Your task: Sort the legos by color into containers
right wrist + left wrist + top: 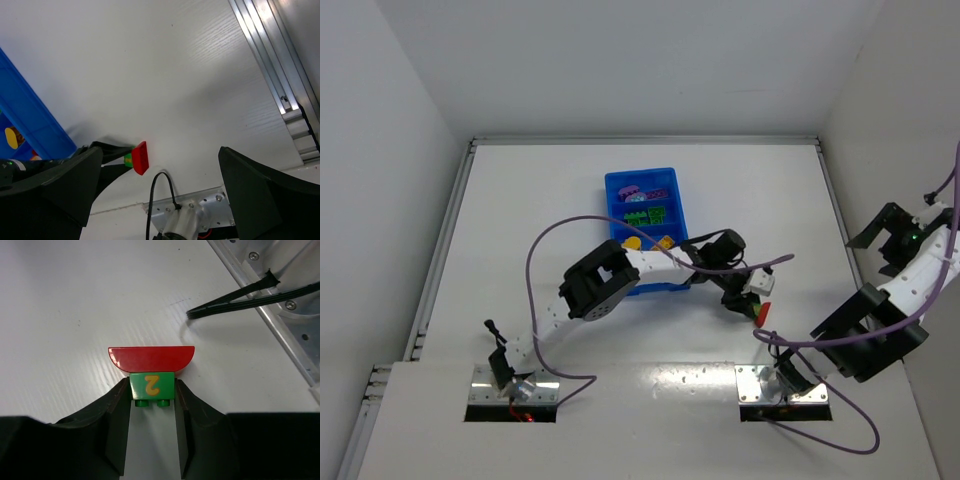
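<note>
Left hand (pixel 152 401) grips green brick (pixel 152 385), red curved piece (pixel 151 358) touching its far end; right hand (pixel 160 185) gapes empty. Pick step; next, probably: lift, carry to blue tray (pixel 640 173).

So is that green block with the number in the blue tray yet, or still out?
Out: the green block sits on the white table against a red piece, away from the tray.

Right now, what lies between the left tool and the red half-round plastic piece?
A small green plastic block marked 2, against the red half-round plastic piece, inside the left tool; left wrist view.
</note>
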Motion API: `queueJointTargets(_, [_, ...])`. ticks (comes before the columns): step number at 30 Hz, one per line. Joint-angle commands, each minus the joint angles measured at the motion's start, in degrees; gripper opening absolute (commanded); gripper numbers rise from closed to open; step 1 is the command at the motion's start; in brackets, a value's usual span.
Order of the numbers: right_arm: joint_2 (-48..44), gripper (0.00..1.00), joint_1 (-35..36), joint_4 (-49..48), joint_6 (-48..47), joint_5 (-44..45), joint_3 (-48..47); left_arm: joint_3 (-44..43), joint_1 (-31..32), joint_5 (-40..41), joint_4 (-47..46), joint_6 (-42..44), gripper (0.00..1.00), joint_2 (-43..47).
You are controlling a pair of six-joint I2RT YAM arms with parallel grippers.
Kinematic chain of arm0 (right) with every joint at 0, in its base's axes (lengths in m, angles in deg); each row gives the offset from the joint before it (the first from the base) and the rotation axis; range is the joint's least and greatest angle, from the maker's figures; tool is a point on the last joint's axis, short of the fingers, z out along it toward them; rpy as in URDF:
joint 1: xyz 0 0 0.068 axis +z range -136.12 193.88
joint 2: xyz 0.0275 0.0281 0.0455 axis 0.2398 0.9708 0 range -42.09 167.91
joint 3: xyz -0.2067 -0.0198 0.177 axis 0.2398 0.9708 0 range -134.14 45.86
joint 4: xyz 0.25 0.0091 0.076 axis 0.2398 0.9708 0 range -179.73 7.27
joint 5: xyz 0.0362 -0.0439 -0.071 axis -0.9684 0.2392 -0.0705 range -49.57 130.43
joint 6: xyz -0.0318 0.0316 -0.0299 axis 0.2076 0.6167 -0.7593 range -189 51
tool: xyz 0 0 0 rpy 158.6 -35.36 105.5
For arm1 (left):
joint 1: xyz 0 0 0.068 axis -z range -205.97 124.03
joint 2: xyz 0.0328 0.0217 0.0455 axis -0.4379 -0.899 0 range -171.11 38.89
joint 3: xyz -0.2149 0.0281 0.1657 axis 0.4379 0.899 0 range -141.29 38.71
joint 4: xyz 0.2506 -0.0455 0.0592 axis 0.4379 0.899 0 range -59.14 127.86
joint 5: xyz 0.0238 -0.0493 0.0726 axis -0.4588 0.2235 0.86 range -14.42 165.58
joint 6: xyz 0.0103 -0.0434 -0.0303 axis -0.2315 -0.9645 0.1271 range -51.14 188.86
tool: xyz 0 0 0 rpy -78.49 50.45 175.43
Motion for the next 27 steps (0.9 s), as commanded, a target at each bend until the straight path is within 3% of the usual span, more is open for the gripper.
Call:
queueJointTargets(1, [-0.09,1.00,0.42,0.90,-1.91,-2.17,-1.27,8.42,0.68,-0.12,-7.04,-5.80,0.12,5.36])
queueJointTargets(4, [-0.62,1.00,0.95,1.43,-2.45,-5.24,-1.27,16.95,-0.45,2.33,-15.22,-9.07,0.09,11.51])
queueJointTargets(8, [-1.14,1.00,2.88,1.43,-2.45,-9.80,-0.75,23.89,-2.74,6.01,-16.47,-12.76,0.08,19.15])
queueJointTargets(12, [-1.67,1.00,9.10,-1.37,-0.17,-13.33,2.24,27.07,-5.55,9.10,-15.69,-13.38,0.08,26.09])
queueJointTargets(17, [-1.06,0.99,16.59,-7.00,5.81,-16.75,3.56,25.06,-9.24,12.61,-10.07,-15.22,0.07,31.38])
queueJointTargets(21, [3.76,0.96,22.21,-7.62,5.82,-21.32,-1.60,20.59,-12.41,15.87,-3.83,-14.62,0.07,34.37])
queueJointTargets(27, [15.18,0.95,29.16,-5.78,1.79,-40.02,-11.79,20.04,-14.70,21.66,-0.65,-11.81,0.07,38.42])
